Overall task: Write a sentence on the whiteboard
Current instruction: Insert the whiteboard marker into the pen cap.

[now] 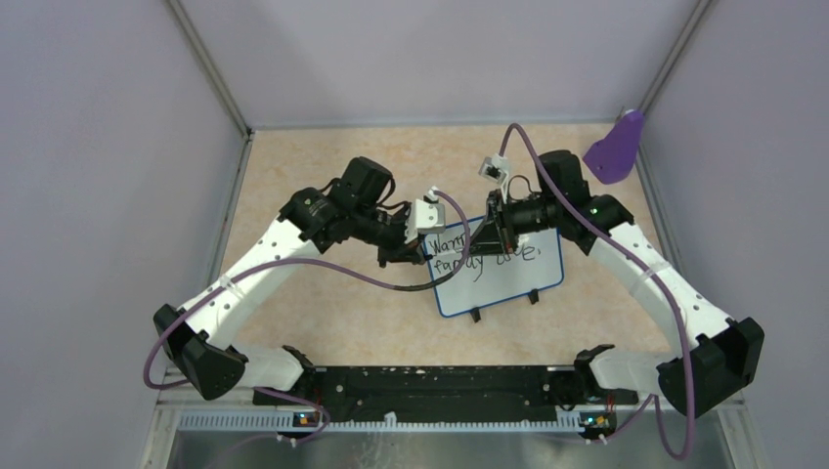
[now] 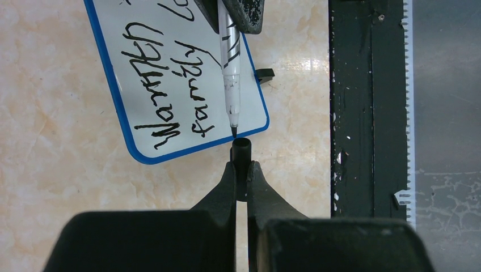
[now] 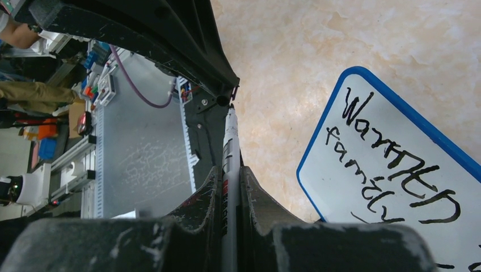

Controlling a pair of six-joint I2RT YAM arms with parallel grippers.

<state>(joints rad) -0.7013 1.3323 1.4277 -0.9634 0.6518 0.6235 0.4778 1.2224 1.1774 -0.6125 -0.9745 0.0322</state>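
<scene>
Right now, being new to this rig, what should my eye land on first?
The whiteboard with its two-line black sentence lies in the middle. Over its edge, the right gripper holds a marker whose tip nearly meets the black cap pinched in the left gripper. A purple scoop shows far right.

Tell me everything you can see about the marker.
The marker is a slim white barrel with black print and a dark pointed tip, uncapped. The right gripper is shut on its rear part, holding it over the whiteboard, its tip just short of the black cap in the left gripper.
</scene>
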